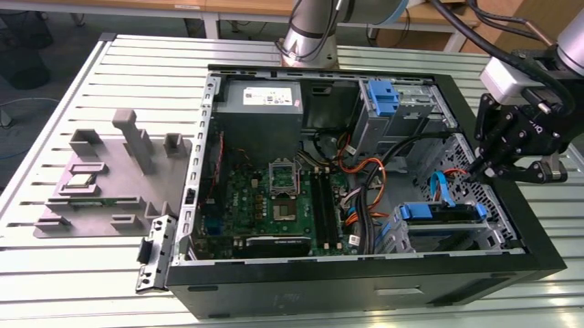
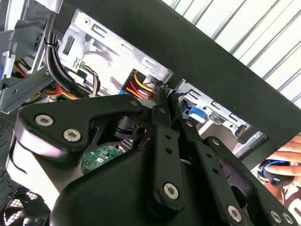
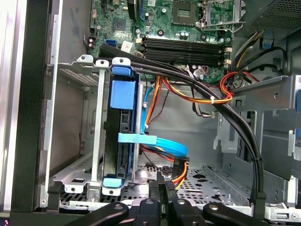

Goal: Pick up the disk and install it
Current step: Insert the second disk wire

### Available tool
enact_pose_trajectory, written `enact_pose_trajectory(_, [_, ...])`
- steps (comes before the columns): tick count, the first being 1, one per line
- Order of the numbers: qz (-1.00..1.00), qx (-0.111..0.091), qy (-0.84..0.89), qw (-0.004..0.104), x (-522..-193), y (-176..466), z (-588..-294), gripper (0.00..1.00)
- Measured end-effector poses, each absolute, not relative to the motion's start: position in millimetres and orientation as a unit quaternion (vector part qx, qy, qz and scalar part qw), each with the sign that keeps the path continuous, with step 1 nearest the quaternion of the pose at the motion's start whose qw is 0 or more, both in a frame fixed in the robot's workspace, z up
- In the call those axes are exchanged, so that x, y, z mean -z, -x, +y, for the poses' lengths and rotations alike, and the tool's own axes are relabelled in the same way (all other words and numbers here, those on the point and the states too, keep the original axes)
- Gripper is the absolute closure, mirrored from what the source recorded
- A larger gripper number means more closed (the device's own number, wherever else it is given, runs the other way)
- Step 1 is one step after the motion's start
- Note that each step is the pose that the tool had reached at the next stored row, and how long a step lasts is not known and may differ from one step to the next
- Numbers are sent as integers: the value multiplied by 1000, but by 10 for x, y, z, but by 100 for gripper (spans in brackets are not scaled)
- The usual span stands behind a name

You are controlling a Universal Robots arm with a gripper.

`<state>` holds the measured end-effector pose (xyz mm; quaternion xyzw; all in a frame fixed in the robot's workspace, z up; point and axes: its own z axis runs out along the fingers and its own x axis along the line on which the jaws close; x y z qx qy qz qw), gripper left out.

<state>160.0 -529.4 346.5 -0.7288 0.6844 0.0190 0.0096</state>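
Observation:
The disk (image 1: pixel 438 213) sits edge-up in the metal drive cage at the case's front corner, on the exterior view's right, blue rails along its edges. In the first wrist view the disk (image 3: pixel 120 136) stands in the cage between its blue rails, with a blue cable (image 3: pixel 162 143) running past it. My gripper (image 1: pixel 481 171) hovers above the case's right wall, a short way behind the disk and apart from it. Its fingers (image 3: pixel 155 200) are shut together with nothing between them. The gripper (image 2: pixel 162 101) is also closed in the second wrist view.
The open black computer case (image 1: pixel 365 280) holds a motherboard (image 1: pixel 273 198), a grey power supply (image 1: pixel 264 99), a bare blue bracket (image 1: pixel 383 96) and bundles of cables (image 3: pixel 225 94). A grey fixture (image 1: pixel 109 184) lies on the slatted table. A person's hand (image 2: pixel 284 160) rests outside the case.

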Motion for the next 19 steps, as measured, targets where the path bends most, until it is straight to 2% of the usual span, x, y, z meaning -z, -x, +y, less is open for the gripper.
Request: enact_pose_trajectory(19, [684, -19, 729, 10, -3464, -1531, -5461, 84])
